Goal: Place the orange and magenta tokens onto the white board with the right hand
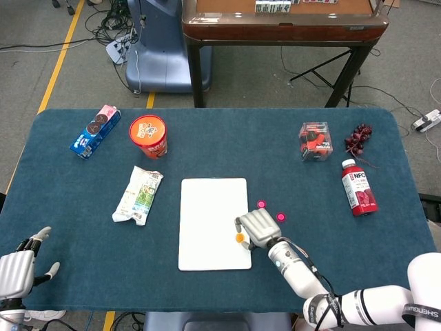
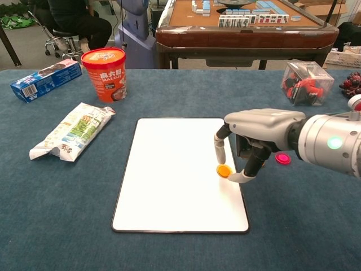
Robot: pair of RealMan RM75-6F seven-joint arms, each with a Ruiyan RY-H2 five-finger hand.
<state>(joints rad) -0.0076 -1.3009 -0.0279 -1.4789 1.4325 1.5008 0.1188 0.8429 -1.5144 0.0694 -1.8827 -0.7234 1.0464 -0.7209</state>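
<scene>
The white board (image 1: 207, 207) (image 2: 169, 169) lies flat at the table's middle. My right hand (image 1: 256, 227) (image 2: 254, 132) hovers at the board's right edge and pinches an orange token (image 1: 240, 238) (image 2: 224, 170) between thumb and a finger, over the board's right side. Two magenta tokens lie on the cloth right of the board, one (image 1: 262, 204) just behind the hand and another (image 1: 280, 216) (image 2: 283, 158) to its right. My left hand (image 1: 17, 269) rests at the near left corner with fingers apart, holding nothing; the chest view does not show it.
An orange cup (image 1: 149, 135) (image 2: 104, 72), a blue cookie box (image 1: 95, 130) and a snack packet (image 1: 139, 194) sit left of the board. At the right stand a clear box (image 1: 315, 140), grapes (image 1: 358, 138) and a red juice bottle (image 1: 358, 187).
</scene>
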